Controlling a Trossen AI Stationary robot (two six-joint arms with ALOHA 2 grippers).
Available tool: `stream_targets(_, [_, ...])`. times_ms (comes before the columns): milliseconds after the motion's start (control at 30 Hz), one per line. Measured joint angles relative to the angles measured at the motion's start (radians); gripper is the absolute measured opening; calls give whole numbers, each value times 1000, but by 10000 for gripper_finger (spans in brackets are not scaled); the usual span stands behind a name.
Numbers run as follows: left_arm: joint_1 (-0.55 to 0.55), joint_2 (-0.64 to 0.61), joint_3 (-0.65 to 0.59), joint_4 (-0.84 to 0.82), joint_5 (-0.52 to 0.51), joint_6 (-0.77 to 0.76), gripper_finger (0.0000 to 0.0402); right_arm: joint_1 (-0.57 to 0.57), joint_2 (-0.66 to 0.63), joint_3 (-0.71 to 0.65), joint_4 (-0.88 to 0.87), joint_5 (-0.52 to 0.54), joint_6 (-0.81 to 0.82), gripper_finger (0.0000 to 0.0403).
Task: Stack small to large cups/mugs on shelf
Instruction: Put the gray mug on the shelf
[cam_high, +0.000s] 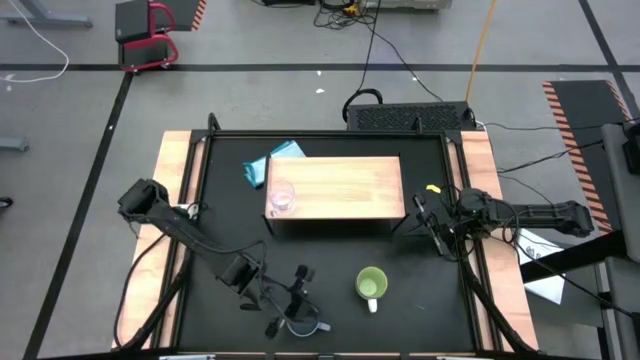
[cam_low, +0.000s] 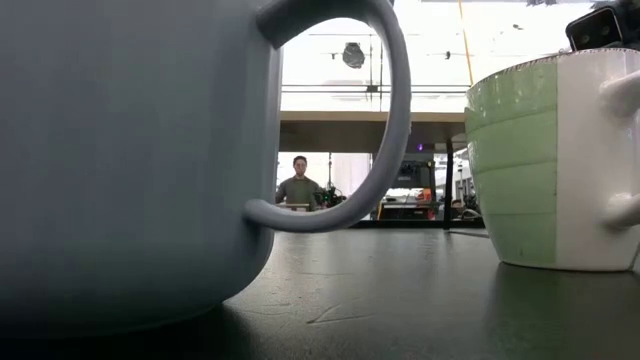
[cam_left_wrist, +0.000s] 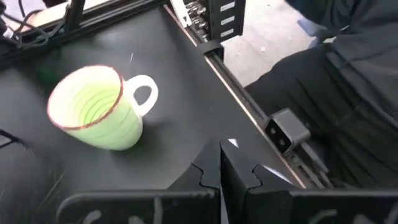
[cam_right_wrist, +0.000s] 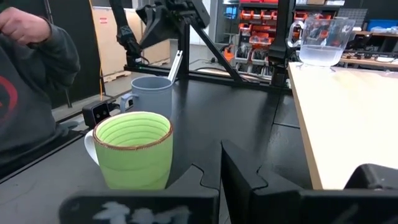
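The left gripper (cam_high: 290, 310), fingers pressed together and empty, hangs over the upright grey-blue mug (cam_high: 305, 325) at the table's front edge. The green mug (cam_high: 371, 284) stands nearby, white handle toward the front. The glass cup (cam_high: 281, 197) sits on the wooden shelf (cam_high: 340, 188), a blue cloth (cam_high: 262, 166) behind; the right gripper (cam_high: 428, 222), also closed, waits beside the shelf.

This place is a robotics lab or workshop hall. The black table with light wooden side boards (cam_high: 175, 190) stands on a grey concrete floor (cam_high: 90, 120) marked with dark tape lines, and loose cables (cam_high: 400, 60) run across it. Beyond the table's far edge there are racks with red and orange storage bins (cam_right_wrist: 249, 28). A person in a dark sweater (cam_low: 298, 186) stands far behind in the open, bright hall.
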Motion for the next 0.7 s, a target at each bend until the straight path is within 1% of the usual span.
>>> stream_targets(67, [-1,-1,4,-30,13,0,0,0,1,0,-1,0,0,0])
stream_targets(167, [0,-7,5,-94,75,22,0,0,0,0,-5,0,0,0])
stream_targets(200, [0,-7,5,-116,80,28,0,0,0,0,-5,0,0,0])
stream_targets(467, [3,-7,5,-214,104,8,0,0,0,0,-7,0,0,0])
stream_targets(700, [4,-7,5,-236,103,-1,0,0,0,0,-7,0,0,0])
